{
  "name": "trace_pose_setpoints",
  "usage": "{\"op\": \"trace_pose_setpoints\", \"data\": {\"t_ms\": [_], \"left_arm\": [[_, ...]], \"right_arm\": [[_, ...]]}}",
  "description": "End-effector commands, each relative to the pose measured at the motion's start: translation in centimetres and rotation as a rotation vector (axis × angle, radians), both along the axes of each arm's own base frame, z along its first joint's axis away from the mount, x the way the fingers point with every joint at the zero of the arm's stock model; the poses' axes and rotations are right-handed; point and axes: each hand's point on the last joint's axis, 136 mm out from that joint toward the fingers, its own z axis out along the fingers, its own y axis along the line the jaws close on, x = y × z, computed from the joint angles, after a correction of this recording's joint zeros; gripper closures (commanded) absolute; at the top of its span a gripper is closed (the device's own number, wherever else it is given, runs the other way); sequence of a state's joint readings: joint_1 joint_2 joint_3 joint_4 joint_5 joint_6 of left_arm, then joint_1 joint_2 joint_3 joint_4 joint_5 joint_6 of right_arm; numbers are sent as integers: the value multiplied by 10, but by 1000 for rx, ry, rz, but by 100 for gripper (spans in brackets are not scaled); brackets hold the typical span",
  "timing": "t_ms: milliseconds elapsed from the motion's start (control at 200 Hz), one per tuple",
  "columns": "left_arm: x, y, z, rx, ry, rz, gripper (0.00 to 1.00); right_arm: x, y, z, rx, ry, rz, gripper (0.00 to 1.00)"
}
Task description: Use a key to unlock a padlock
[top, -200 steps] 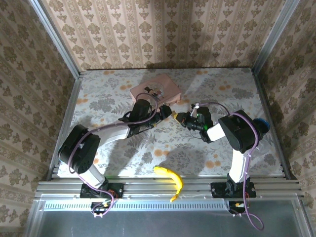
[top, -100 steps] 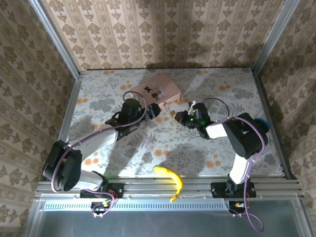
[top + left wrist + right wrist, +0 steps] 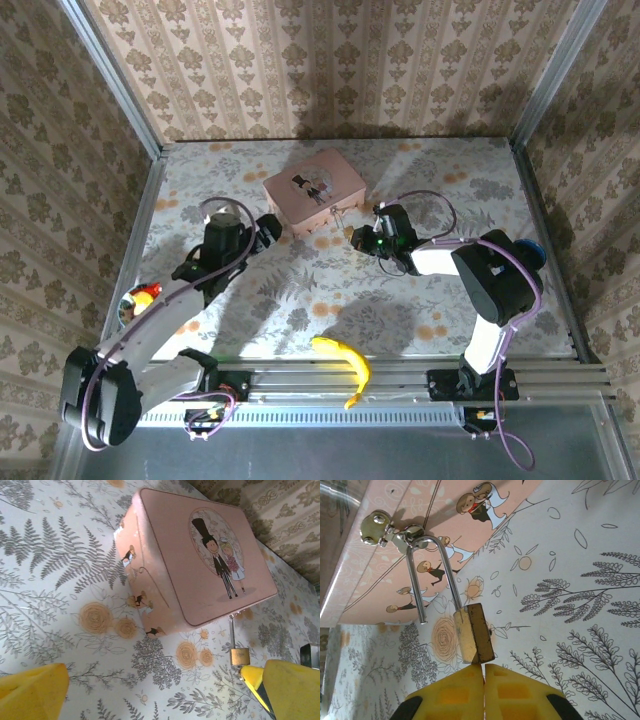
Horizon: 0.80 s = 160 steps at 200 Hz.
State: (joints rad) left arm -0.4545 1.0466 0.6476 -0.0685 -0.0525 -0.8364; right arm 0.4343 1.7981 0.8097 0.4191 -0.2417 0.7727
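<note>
Presses right claw [image 3: 484, 671] together just below padlock [image 3: 474, 632] hooked on pink tin [image 3: 313, 187], frame centre; holds left claw [image 3: 160, 692] spread.

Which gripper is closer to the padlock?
The right gripper: shut, with its tips right at the brass padlock. The left gripper is open, farther off beside the pink tin.

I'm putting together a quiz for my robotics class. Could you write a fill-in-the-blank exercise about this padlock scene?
1. The padlock hangs on the ___ tin.
2. The right gripper, at the padlock's body, has its pads ___.
3. The left gripper, facing the tin, has its jaws ___.
4. The yellow fruit at the near edge of the table is a ___.
Missing words: pink; shut; open; banana.
</note>
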Motion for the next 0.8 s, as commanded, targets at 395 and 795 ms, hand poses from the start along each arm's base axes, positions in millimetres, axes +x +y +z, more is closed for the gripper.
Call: {"op": "trace_pose_setpoints", "data": {"t_ms": [395,795], "left_arm": [[-14,42,-17,32,29,89,0],[-11,51,-5,79,4,81,0]], "right_arm": [[-6,-19,-13,-103,31,-54,75],[-24,-44,22,-197,-30,-76,58]]}}
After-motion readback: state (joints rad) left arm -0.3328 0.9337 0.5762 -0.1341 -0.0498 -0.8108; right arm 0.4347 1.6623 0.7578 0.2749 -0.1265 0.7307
